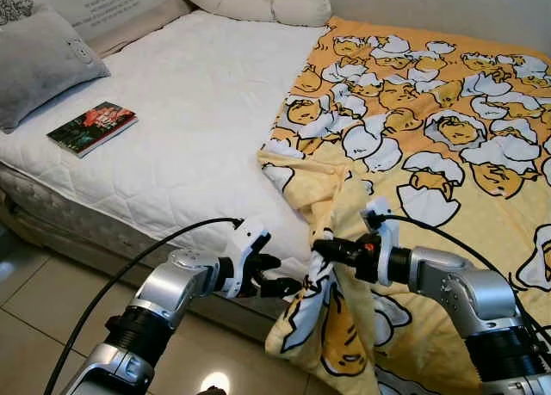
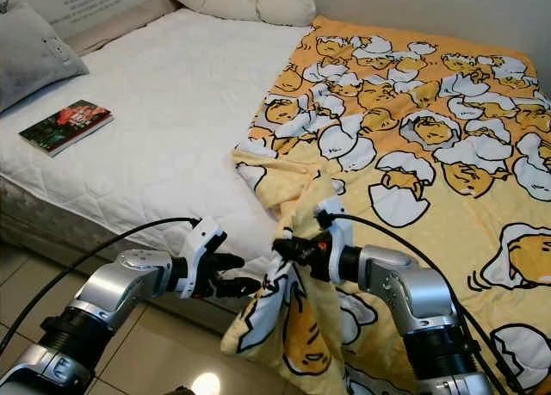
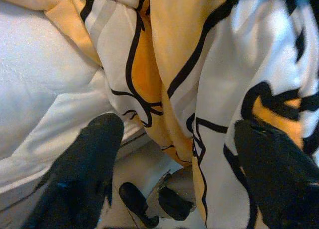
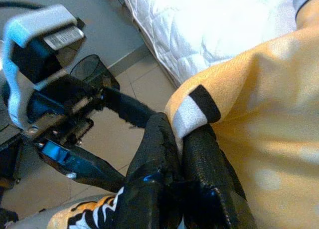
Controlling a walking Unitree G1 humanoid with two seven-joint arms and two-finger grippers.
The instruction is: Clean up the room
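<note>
Now right gripper point(image 1: 325, 250) jaws pinched on the yellow egg-cartoon printed blanket point(image 1: 430, 145) at the white quilted bed's point(image 1: 172, 120) front edge, left gripper point(image 1: 277, 274) jaws wide beside the hanging fold, red-covered book point(image 1: 92, 126) near the bed's left edge.

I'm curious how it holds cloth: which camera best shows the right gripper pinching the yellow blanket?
The right wrist view: the right gripper clamps a fold of the yellow blanket up close. The eye views show it small, from the side.
</note>
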